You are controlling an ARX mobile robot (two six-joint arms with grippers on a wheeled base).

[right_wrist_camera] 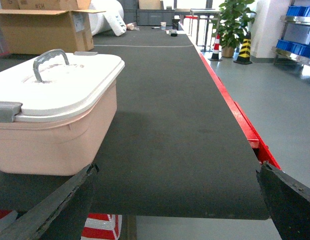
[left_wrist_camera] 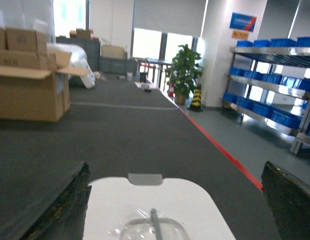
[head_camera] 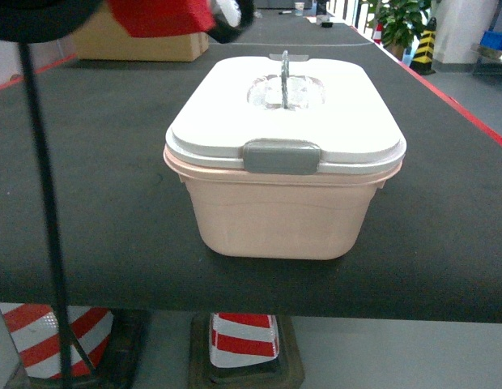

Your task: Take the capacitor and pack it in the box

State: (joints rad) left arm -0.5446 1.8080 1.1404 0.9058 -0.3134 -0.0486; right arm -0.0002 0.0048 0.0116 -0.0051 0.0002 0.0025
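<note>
While the box (head_camera: 283,174) sat shut on the dark table (head_camera: 105,162), both grippers showed only wide-apart finger edges at their frame corners, and no capacitor could be made out.

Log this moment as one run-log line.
box: lid shut | left gripper: open above lid | right gripper: open, beside box | capacitor: unseen

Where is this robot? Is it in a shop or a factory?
Probably a warehouse or factory workroom. Metal shelves hold rows of blue bins, opened cardboard cartons sit on a long dark worktable, and striped safety cones stand on the floor.
</note>
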